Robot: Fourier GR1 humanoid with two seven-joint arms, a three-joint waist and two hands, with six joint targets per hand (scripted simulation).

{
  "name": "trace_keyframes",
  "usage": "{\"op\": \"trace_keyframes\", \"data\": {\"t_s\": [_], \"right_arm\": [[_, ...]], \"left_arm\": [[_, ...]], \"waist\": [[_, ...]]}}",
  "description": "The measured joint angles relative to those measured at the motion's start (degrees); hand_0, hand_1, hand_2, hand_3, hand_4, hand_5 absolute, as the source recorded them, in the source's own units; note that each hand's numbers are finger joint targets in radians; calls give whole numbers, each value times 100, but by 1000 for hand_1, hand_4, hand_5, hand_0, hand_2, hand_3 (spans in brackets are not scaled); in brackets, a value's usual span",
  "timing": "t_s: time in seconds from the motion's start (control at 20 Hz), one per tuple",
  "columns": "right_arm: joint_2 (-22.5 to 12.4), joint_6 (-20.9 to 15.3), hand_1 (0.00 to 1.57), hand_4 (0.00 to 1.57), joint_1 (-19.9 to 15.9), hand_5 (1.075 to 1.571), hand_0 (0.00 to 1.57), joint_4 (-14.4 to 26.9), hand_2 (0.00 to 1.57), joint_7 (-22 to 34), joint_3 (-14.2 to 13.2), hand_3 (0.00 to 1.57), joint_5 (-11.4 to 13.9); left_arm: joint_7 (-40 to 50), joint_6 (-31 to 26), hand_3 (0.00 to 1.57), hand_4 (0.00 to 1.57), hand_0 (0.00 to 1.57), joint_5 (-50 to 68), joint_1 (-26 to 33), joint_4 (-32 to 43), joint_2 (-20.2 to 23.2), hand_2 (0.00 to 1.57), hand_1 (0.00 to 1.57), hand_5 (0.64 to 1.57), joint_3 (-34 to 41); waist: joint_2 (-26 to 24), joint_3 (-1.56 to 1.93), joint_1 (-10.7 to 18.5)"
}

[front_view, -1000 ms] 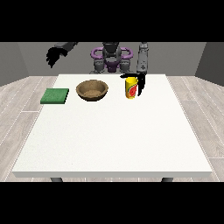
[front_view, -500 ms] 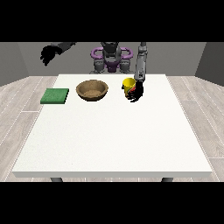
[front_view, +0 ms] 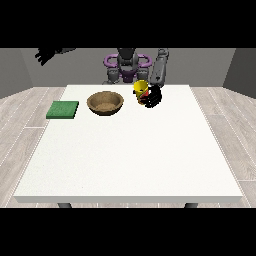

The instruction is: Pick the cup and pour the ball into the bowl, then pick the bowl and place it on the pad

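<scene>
Fingers of the hand (front_view: 152, 96) at the view's right are wrapping the yellow cup (front_view: 141, 89), tilting it toward the bowl (front_view: 105, 103) beside it. Cup is looking light and stiff; gripping mid-wall is suiting it.

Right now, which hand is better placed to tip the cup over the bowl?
The robot's left hand, at the view's right: it is wrapped around the yellow cup beside the bowl. The other hand is raised far off.
</scene>
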Motion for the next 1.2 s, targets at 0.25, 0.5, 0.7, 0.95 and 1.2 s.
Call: {"op": "trace_keyframes", "data": {"t_s": [0.25,0.5,0.7,0.95,1.2], "right_arm": [[9,64,0,643,56,1562,0,496,0,-59,2,174,91],[-104,212,0,677,48,1559,0,964,0,-174,-79,97,127],[-223,357,0,688,41,1560,0,1363,0,-313,-213,0,104],[-350,517,0,699,-83,1560,0,1813,0,-325,-279,172,61],[-296,523,0,697,-273,1555,0,2049,0,-461,-206,250,152]], "left_arm": [[1087,891,1571,1448,1362,-1204,-496,120,56,1571,1362,1533,-820],[2404,1413,1571,1448,1362,-2515,-1007,568,-66,1571,1362,1533,-1682],[3349,1340,1571,1444,1347,-3329,-1507,860,-111,1571,1347,1540,-2172],[4587,979,1571,1470,1311,-4176,-2057,1071,-266,1571,1311,1529,-2883],[5694,551,1571,1191,1487,-5032,-2635,1262,-318,1571,1487,1561,-3559]], "waist": [[-430,15,86],[-695,12,190],[-801,5,334],[-958,0,324],[-921,-3,243]]}}
